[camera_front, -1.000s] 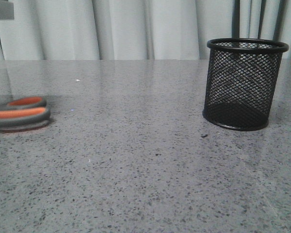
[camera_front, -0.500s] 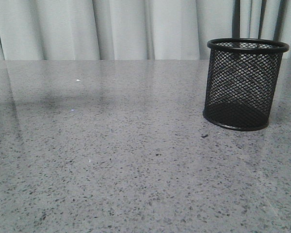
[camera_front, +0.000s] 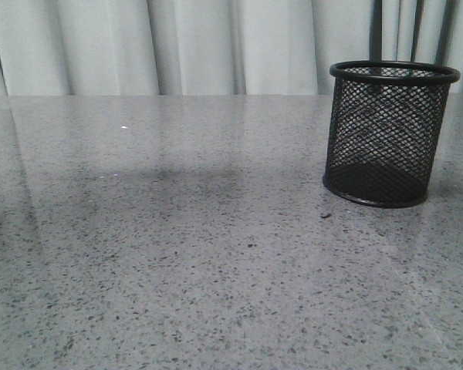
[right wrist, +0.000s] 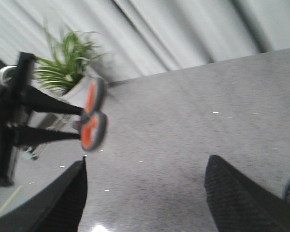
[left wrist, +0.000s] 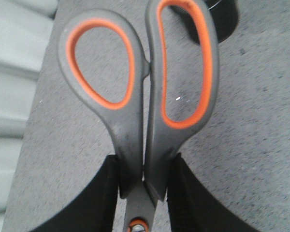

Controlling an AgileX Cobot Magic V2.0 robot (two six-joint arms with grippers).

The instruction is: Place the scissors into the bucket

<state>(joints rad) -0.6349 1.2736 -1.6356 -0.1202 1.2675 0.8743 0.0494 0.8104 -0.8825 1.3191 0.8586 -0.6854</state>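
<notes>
1. The table (camera_front: pixel 216 262) is a big speckled grey slab with pale curtains (camera_front: pixel 201 46) behind it. From the front, the only thing standing on it is the bucket.

2. The bucket (camera_front: pixel 392 132) is the black mesh cup, upright on the right side of the table toward the back. You can see through the mesh and nothing is inside, so the actual drop hasn't happened.

3. The scissors (left wrist: pixel 145 101) don't show in the front view at all. The left wrist camera has them right in its face, grey handles with orange lining pointing away from the arm, table underneath with a gap. The right wrist camera catches them too, held up off the table in front of a potted plant (right wrist: pixel 70 63), a bit blurry.

4. The left pincer (left wrist: pixel 144 181) is clamped on the scissors, one finger on each side just below the handles near the pivot screw. Blades are out of frame.

5. The right pincer (right wrist: pixel 145 193) has its fingers spread wide with only bare table between them, holding nothing.

6. Progress-wise I'd say the pickup is done. What's left is handing them to the right pincer, carrying them over to the bucket, lining up above the rim and letting go.
</notes>
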